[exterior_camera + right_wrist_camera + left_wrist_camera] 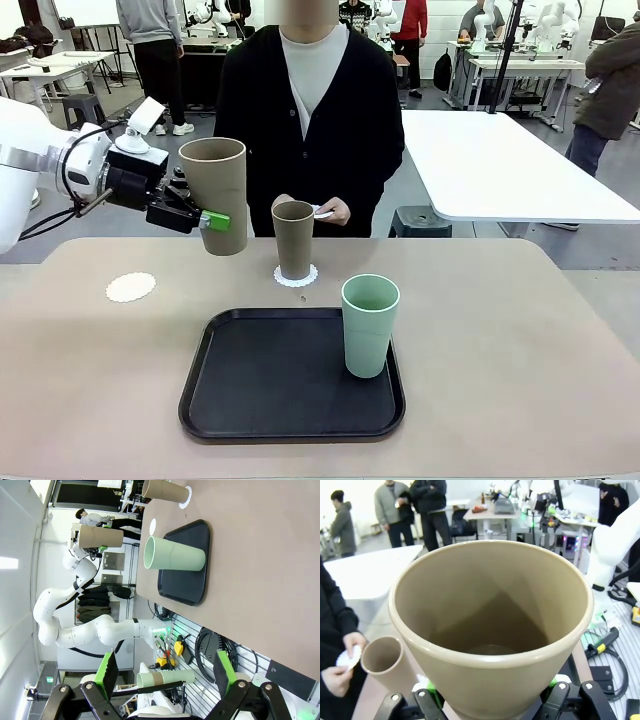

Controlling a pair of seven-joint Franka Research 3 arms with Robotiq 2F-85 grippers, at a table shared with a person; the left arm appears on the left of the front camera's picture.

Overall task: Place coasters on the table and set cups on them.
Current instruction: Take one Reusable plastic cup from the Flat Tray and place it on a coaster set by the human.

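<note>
My left gripper (212, 221) is shut on a tan cup (213, 193), held upright in the air over the table's (520, 330) far left part. From the left wrist, that cup (490, 630) sits between the green pads (427, 692). A bare coaster (131, 287) lies on the table below and to the left. A second tan cup (293, 238) stands on a coaster (296, 276) at the far middle. The mint cup (370, 325) stands on the black tray (260, 380). My right gripper (167, 675) is open and empty, off the table's side.
The person stands at the far edge and holds another white coaster (322, 211) in both hands, just behind the standing tan cup. A white table (500, 160) stands behind on the right. Cables and a rack (210, 650) lie below the table's edge near my right gripper.
</note>
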